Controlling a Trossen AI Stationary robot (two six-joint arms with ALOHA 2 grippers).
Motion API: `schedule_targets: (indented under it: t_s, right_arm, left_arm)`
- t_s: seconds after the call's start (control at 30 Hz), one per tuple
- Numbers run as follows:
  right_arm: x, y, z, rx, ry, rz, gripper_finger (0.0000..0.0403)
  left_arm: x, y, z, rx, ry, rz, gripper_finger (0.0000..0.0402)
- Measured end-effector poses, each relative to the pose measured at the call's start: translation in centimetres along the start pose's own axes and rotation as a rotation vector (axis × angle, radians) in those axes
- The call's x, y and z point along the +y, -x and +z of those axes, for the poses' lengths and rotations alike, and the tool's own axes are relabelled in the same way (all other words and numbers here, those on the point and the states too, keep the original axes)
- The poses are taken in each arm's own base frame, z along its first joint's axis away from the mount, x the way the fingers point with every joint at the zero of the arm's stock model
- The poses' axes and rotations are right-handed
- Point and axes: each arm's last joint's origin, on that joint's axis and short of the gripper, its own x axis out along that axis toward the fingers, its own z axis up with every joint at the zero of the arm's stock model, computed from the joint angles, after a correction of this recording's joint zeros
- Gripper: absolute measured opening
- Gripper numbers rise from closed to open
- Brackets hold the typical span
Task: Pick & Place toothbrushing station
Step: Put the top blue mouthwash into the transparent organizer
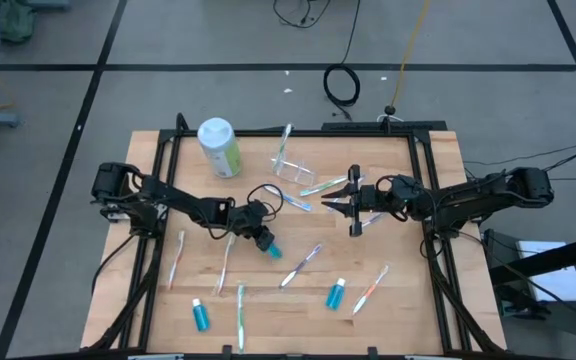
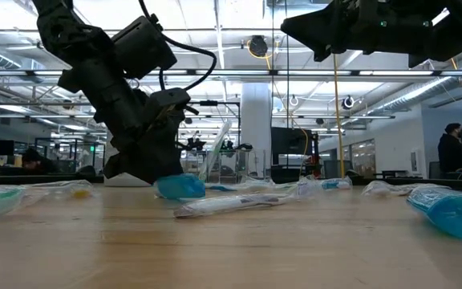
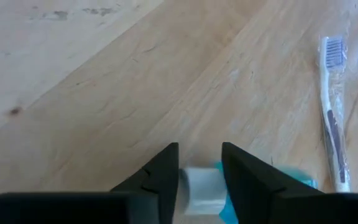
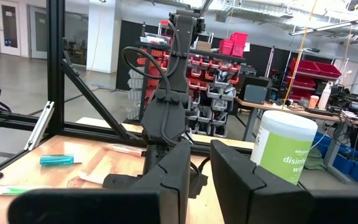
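A small blue tube (image 1: 272,247) is gripped by its white cap at the middle of the wooden table (image 1: 418,300), the left gripper (image 1: 261,238) pressed down low with its jaws clamped on that cap, the blue body lying on the wood. Bare boards are seen just around it, with a wrapped toothbrush (image 3: 332,112) lying close beside. Two more tubes (image 1: 200,315) (image 1: 336,294) and several toothbrushes (image 1: 301,265) are scattered toward the near edge. The clear toothbrush stand is found upright near the far edge, beside a green-labelled wipes canister (image 1: 218,147). The right gripper (image 1: 354,201) is held raised right of centre, its jaws slightly parted and empty. The black frame rails (image 1: 293,132) are seen bordering the table.
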Motion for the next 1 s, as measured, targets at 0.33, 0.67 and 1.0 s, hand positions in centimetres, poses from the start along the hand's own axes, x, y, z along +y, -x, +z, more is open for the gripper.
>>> schedule_targets:
  t_s: [0.33, 0.67, 1.0]
  right_arm:
    - [0.0, 0.0, 0.0, 0.000, 0.000, 0.001, 0.0055]
    - [0.0, 0.0, 0.0, 0.000, 0.000, 0.000, 0.0055]
    - [0.0, 0.0, 0.0, 0.005, 0.000, 0.001, 0.0055]
  left_arm:
    - [0.2, 0.0, 0.3, -0.001, -0.218, -0.016, 0.0062]
    - [0.6, 0.3, 3.0, 0.020, -0.431, -0.207, 0.0090]
    - [-2.7, 1.7, 6.3, -0.012, -0.423, -0.289, 0.0125]
